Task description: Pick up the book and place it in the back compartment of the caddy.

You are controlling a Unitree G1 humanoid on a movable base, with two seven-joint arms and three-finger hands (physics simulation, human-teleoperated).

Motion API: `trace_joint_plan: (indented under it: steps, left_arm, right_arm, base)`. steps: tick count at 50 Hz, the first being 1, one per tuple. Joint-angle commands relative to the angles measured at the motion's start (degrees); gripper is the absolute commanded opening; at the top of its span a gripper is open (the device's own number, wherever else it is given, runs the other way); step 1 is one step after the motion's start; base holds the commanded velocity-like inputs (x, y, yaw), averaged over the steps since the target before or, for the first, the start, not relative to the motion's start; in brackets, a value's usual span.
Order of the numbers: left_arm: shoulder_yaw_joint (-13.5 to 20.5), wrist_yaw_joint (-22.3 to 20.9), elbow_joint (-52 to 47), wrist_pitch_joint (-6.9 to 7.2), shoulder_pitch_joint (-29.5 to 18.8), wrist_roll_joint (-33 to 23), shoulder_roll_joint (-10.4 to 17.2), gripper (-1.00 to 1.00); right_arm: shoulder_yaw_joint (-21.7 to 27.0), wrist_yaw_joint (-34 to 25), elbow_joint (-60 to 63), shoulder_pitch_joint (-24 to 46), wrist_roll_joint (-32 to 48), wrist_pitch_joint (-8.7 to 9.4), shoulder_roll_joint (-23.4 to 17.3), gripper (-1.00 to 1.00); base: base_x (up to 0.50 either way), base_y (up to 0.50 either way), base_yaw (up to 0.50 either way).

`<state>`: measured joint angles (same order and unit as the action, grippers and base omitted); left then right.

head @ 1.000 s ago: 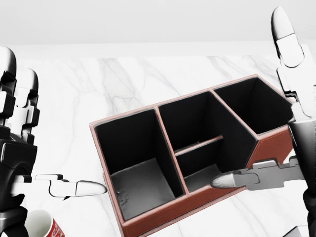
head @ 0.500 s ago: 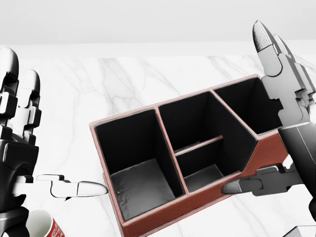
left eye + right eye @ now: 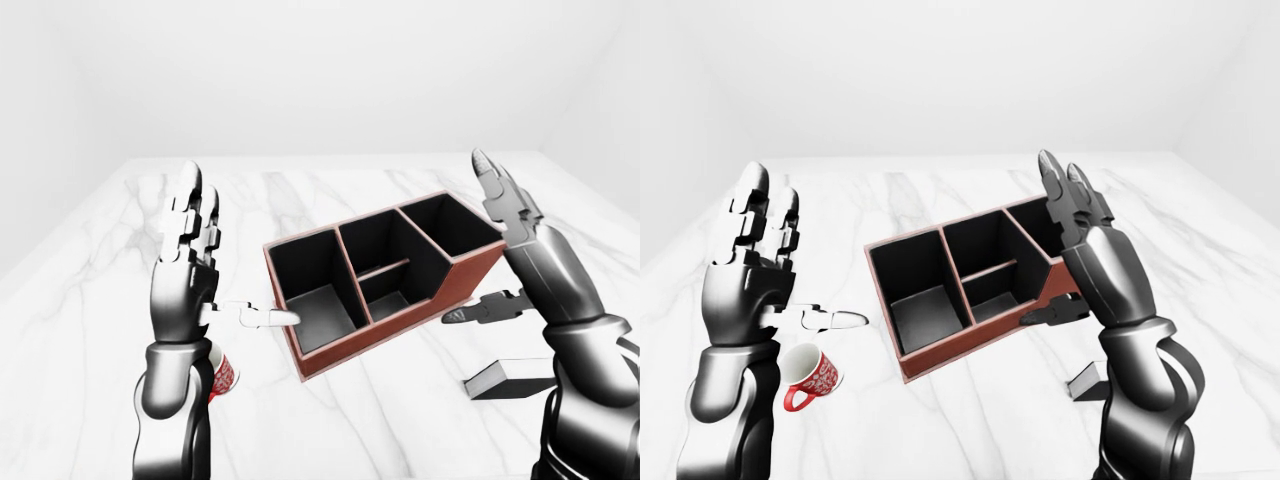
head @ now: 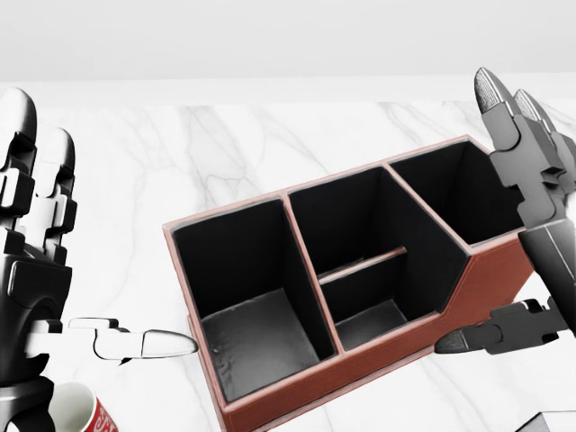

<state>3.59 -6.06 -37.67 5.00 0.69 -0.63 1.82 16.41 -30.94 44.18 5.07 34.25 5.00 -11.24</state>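
A wide white marble table (image 3: 120, 250) is taking up most of the room, veined in grey and running off toward plain pale walls. Nothing else is breaking up the room beyond it.

On the table, the red-brown caddy (image 3: 385, 275) is sitting at a slant near the middle of the left-eye view, its black-lined compartments all lying open and showing nothing inside. One large compartment is facing the view's lower left, a middle section is split by a low divider, and a third is lying at the upper right end.

The robot's two dark arms are rising on either side of the caddy. The left hand (image 3: 187, 268) is standing upright left of the caddy, fingers spread straight up and the thumb reaching sideways toward the caddy's near corner without touching it, holding nothing. The right hand (image 3: 520, 245) is standing spread at the caddy's right end, fingers pointing up, the thumb jutting out beside the red-brown wall; it is gripping nothing.

The book (image 3: 505, 378) is lying flat on the marble at the lower right of the left-eye view, just beside the right forearm, which is covering part of it, and apart from the caddy.

A red-patterned mug (image 3: 808, 375) is sitting on the table below the left hand, its white mouth tipped upward.
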Motion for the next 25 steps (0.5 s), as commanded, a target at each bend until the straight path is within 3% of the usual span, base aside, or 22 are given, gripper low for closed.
trace_joint_plan:
  steps: [1, 25]
  left_arm:
    - [0.0, 0.0, 0.0, 0.0, 0.0, 0.0, 0.0, 0.98]
    - [-0.1, -0.1, 0.4, 0.0, 0.4, -0.2, -0.1, 0.98]
  right_arm:
    - [1.7, -1.0, -1.8, -0.2, 1.0, 0.0, -0.8, 1.0]
    - [3.4, -2.6, -5.3, -3.3, 3.8, 0.0, -0.7, 1.0]
  base:
    - [0.0, 0.0, 0.0]
    - [0.0, 0.0, 0.0]
